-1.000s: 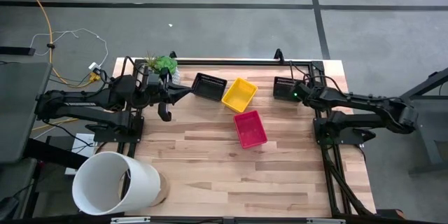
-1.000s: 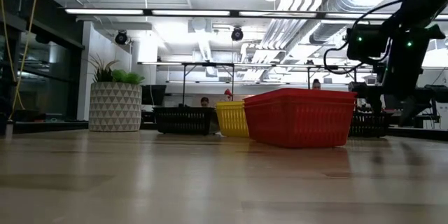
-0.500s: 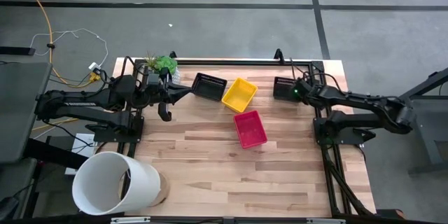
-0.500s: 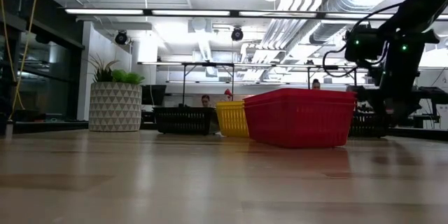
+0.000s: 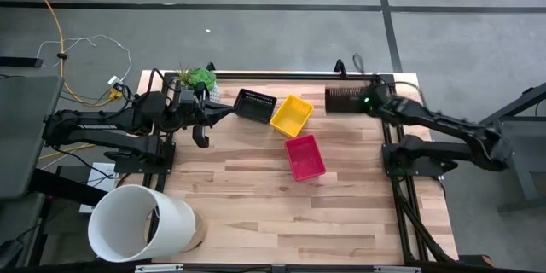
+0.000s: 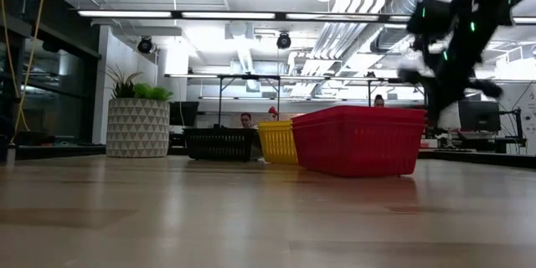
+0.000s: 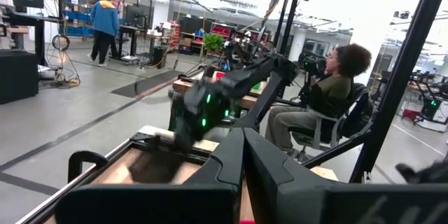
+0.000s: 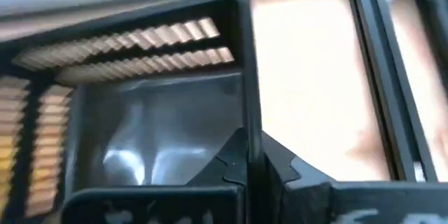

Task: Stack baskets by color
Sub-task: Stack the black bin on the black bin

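My right gripper is shut on a black basket at the table's far right and holds it off the wood. Another black basket, a yellow basket and a red basket rest on their bottoms at the table's middle. In the low view they show as black, yellow and red. My left gripper hangs shut and level above the table, just left of the middle black basket, touching nothing. My right gripper pinches the black basket's end wall on the side toward the table's right edge. One finger is inside the basket and the other outside. The fingers slant down from the table's right. The basket hangs clear of the table.
A potted green plant stands at the far left corner and a large white cylinder lies at the near left. Black frame rails run along the far edge. Bare wood lies in front of the red basket.
My right gripper has shut on the black basket's end wall, rolled its wrist and risen. The basket has come up off the table and shifted a little toward the far edge and the left. It blurs in the views.
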`<state>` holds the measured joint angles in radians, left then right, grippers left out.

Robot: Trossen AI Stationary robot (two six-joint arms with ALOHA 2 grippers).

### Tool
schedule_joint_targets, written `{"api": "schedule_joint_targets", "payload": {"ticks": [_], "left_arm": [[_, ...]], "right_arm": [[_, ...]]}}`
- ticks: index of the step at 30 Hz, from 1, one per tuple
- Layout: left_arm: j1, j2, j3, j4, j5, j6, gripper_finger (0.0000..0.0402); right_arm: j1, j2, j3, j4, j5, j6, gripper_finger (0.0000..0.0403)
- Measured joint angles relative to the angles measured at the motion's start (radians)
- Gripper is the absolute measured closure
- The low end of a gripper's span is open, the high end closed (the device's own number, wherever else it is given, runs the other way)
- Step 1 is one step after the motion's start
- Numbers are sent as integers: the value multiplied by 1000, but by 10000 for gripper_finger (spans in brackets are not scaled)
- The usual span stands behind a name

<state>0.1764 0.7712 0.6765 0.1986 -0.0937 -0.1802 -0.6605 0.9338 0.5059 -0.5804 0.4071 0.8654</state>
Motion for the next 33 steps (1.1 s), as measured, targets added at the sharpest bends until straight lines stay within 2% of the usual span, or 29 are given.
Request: {"api": "schedule_joint_targets", "payload": {"ticks": [5, 9, 16, 21, 27, 33], "left_arm": [[0, 0, 0, 0, 0, 0, 401], [0, 0, 0, 0, 0, 0, 402], [0, 0, 0, 1, 0, 0, 402], [0, 0, 0, 8, 0, 0, 402], [0, 0, 0, 47, -1, 0, 402], [0, 0, 0, 53, -34, 0, 402]], "right_arm": [[2, -110, 176, 1, 3, -185, 402], [28, -139, 302, -5, -27, -344, 403], [101, -101, 393, -18, -144, -454, 403], [185, -8, 398, 107, -226, -492, 403], [252, 196, 398, 325, -227, -358, 403], [295, 420, 398, 583, -228, -11, 403]]}}
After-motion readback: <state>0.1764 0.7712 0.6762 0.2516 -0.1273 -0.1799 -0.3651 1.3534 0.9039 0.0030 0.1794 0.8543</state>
